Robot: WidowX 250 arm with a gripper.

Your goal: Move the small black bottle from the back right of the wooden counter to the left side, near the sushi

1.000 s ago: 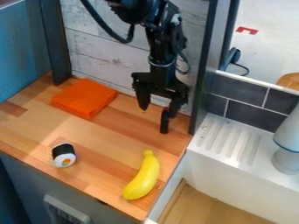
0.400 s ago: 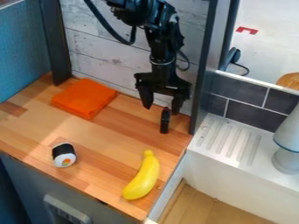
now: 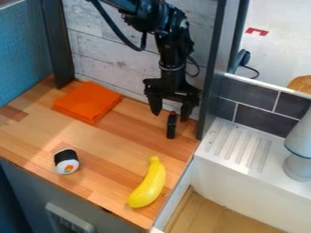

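Two fingers of the gripper (image 3: 172, 116) are spread, with nothing grasped, beyond the banana (image 3: 150, 184). A black object (image 3: 171, 127) is seen near the fingertips, also beyond the banana. Left of the banana are placed the sushi (image 3: 66, 161) and, farther back, the orange cloth (image 3: 88, 102).

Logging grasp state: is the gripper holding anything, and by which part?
Nothing is held: the gripper is open, fingers apart, with the small black object nearest it.

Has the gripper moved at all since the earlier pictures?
Yes, slightly: the gripper has shifted toward the picture's right, closer to the dark post beside it.
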